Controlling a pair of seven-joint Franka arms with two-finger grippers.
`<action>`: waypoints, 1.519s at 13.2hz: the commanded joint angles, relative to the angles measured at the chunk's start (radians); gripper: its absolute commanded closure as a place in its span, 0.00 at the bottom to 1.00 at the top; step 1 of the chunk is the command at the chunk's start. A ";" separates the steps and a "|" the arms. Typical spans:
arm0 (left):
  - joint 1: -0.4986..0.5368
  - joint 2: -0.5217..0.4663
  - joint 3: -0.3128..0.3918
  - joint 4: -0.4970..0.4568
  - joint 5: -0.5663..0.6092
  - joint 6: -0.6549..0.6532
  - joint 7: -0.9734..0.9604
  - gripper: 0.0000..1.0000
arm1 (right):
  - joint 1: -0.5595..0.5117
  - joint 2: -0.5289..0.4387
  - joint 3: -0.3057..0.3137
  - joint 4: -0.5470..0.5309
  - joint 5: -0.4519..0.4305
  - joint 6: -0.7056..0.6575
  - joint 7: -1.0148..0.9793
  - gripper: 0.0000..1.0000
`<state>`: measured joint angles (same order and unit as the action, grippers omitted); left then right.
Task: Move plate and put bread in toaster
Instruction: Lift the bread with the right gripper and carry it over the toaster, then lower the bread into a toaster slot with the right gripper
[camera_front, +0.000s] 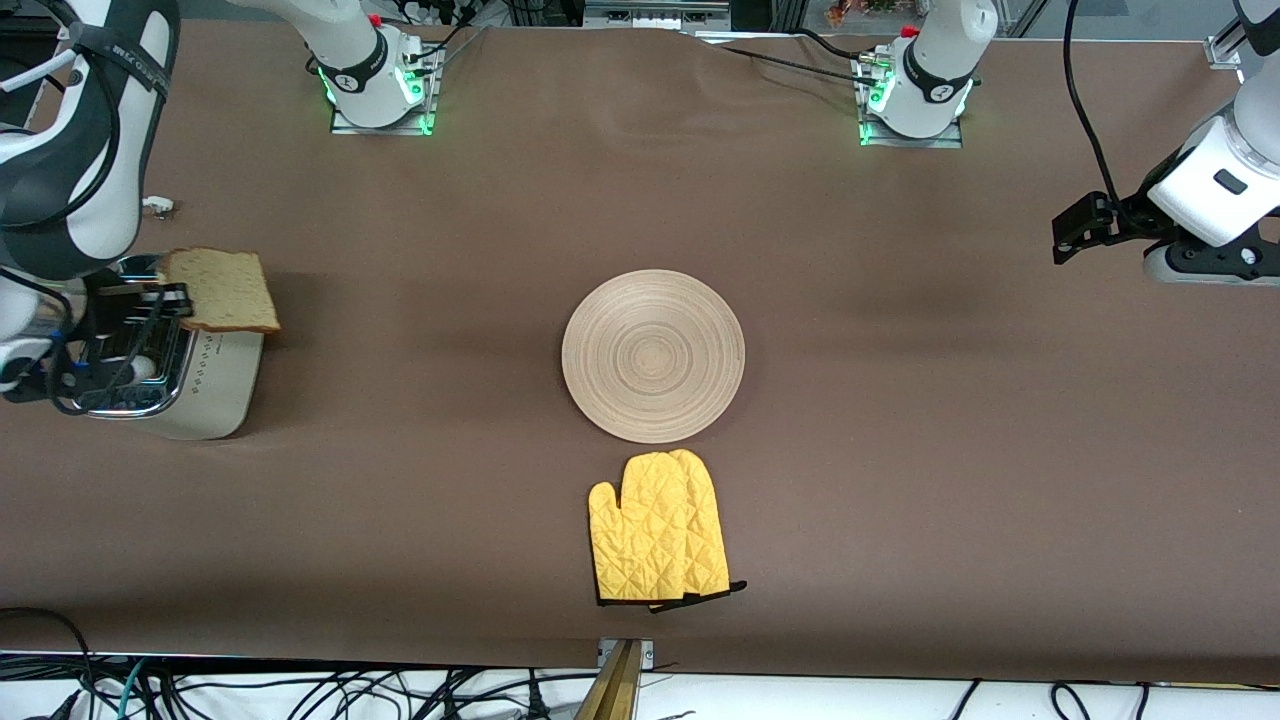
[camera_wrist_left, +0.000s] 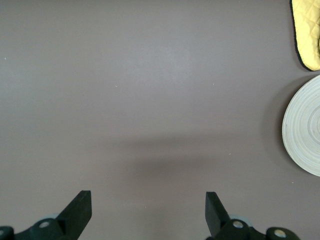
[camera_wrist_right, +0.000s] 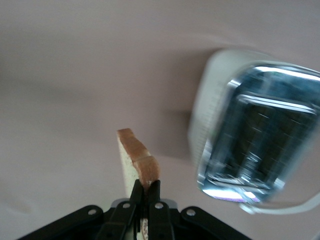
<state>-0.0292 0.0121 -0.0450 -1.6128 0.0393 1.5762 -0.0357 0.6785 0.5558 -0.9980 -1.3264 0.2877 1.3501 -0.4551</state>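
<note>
Brown cloth covers the whole table. The plate sits mid-table, clear of everything, a yellow oven mitt toward the front edge. At the right arm's end, the toaster. The right gripper pinches the bread above it, seemingly off the slots, so it may catch on the chrome. The left gripper waits, spread wide, at its end.

High front camera facing robots, wrist cameras looking down, plate shared with left wrist
</note>
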 joint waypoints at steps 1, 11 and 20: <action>-0.005 -0.011 -0.004 0.011 -0.019 -0.051 -0.013 0.00 | 0.001 0.024 -0.037 0.048 -0.090 -0.019 -0.046 1.00; -0.006 -0.012 -0.004 0.013 -0.019 -0.061 -0.015 0.00 | -0.097 0.098 -0.024 0.038 -0.182 0.225 -0.108 1.00; -0.008 -0.012 -0.004 0.017 -0.019 -0.074 -0.015 0.00 | -0.108 0.150 0.019 -0.007 -0.173 0.277 -0.037 1.00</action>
<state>-0.0330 0.0074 -0.0505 -1.6082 0.0390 1.5230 -0.0363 0.5811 0.7083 -0.9984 -1.3241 0.1187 1.6125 -0.5220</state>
